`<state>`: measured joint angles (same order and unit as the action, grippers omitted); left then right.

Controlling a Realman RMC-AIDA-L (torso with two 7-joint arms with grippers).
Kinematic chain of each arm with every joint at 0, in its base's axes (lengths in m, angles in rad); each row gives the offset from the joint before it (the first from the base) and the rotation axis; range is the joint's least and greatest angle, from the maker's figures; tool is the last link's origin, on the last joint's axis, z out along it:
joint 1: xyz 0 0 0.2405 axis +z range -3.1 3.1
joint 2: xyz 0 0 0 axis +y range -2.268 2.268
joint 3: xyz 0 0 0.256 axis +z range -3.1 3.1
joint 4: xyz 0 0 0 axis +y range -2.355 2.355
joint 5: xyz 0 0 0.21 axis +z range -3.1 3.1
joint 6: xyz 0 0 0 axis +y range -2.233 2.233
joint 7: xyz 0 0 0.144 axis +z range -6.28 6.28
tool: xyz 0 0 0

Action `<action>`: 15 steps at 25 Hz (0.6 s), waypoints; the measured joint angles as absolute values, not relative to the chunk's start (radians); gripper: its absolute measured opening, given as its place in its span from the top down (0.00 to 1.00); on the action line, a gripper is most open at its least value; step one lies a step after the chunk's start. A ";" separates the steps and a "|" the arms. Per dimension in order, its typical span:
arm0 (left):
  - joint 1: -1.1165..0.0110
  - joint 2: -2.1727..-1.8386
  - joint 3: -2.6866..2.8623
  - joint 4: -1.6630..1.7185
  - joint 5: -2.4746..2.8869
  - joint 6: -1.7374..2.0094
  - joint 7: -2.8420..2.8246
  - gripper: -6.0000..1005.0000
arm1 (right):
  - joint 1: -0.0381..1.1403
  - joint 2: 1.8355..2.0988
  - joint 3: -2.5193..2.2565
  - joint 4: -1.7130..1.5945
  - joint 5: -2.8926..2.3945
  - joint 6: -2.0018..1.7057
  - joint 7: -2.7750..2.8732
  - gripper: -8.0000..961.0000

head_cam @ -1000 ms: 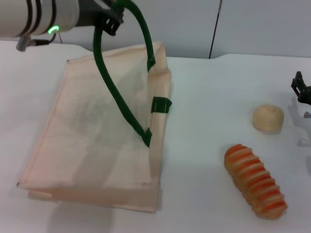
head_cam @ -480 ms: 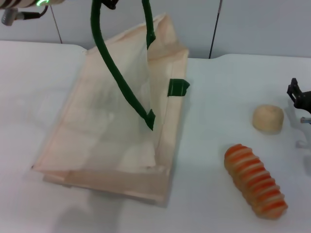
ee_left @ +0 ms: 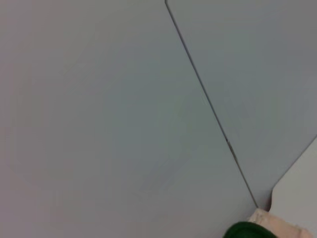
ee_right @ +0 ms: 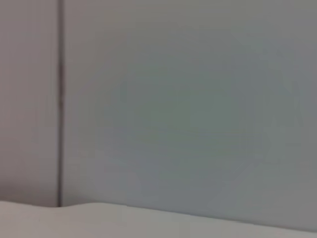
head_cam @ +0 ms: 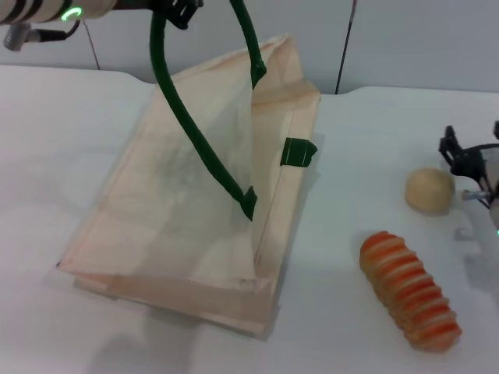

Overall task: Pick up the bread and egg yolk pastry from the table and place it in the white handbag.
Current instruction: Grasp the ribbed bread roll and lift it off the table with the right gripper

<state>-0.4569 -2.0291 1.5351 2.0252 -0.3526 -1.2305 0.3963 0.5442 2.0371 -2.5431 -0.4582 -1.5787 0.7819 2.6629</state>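
We see the left claw [head_cam: 178,11] pinching the white handbag's [head_cam: 187,210] green handle; the bread [head_cam: 409,290] lies lengthwise from far-left to near-right; the right claw is open.

L arm [head_cam: 47,9], head view: white cylindrical shell w/ black bands round it, a lit green ring LED, and a grey metal plug w/ thin dark cable off its side; black gripper hardware at the end, mostly cut off by frame edge. R gripper [head_cam: 468,160]: black angular bracket parts, pale silver-grey body behind, small green light lower down. Wrist views show no robot parts.
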 joint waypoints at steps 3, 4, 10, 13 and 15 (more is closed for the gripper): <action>-0.457 -2.029 1.530 2.025 -0.344 -1.239 0.397 0.86 | 0.536 2.037 -2.537 -0.505 -1.570 0.789 2.604 0.18; -0.456 -2.029 1.529 2.026 -0.343 -1.241 0.397 0.86 | 0.528 2.036 -2.534 -0.529 -1.568 0.799 2.589 0.18; -0.447 -2.029 1.528 2.026 -0.320 -1.245 0.398 0.86 | 0.468 2.017 -2.504 -0.695 -1.569 0.848 2.496 0.18; -0.446 -2.028 1.528 2.026 -0.318 -1.245 0.400 0.86 | 0.431 1.997 -2.461 -0.792 -1.572 0.831 2.439 0.18; -0.446 -2.028 1.528 2.026 -0.318 -1.249 0.400 0.86 | 0.408 1.980 -2.430 -0.849 -1.571 0.803 2.420 0.18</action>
<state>-0.4457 -2.0282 1.5278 2.0261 -0.3178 -1.2487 0.4003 0.4079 1.9800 -2.4296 -0.8488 -1.5713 0.8030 2.4202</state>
